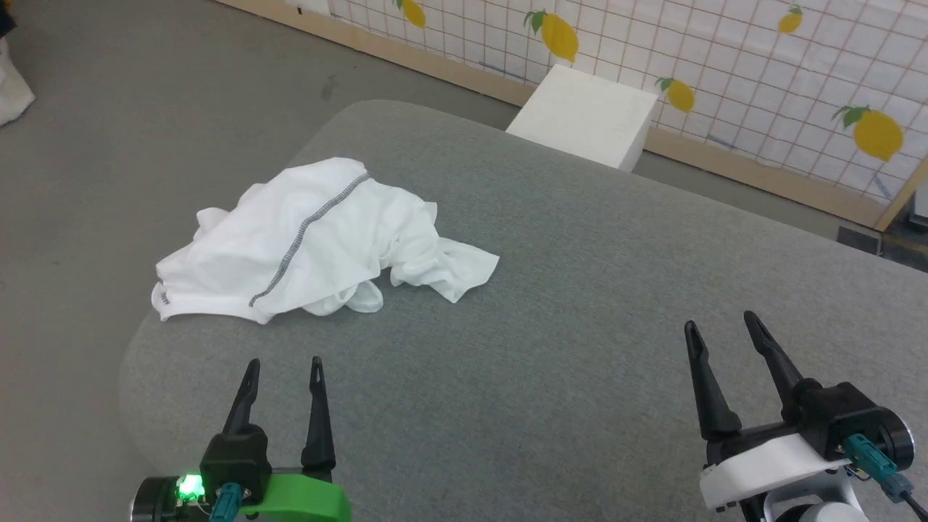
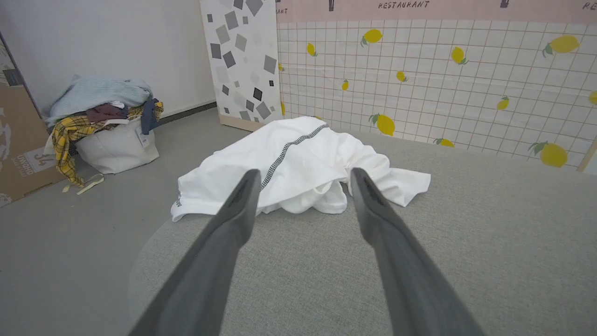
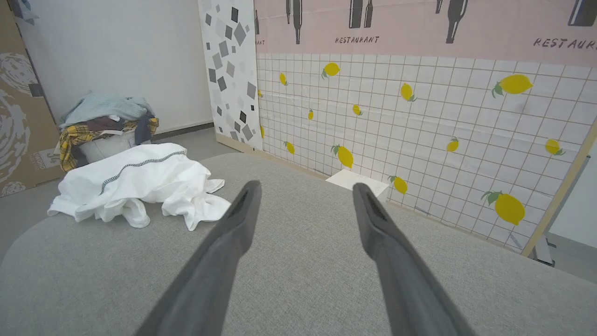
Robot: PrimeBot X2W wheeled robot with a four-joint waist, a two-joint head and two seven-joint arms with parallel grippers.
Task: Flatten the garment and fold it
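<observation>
- We see the garment [image 1: 319, 239] crumpled at the grey table's [image 1: 580, 304] left edge.
- Our left gripper [image 1: 284, 368] and right gripper [image 1: 718, 325] hover spread wide, empty.

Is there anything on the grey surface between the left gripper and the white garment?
Nothing visible does. Bare grey surface lies between the open left gripper and the garment; the white box stands beyond the far edge.
</observation>
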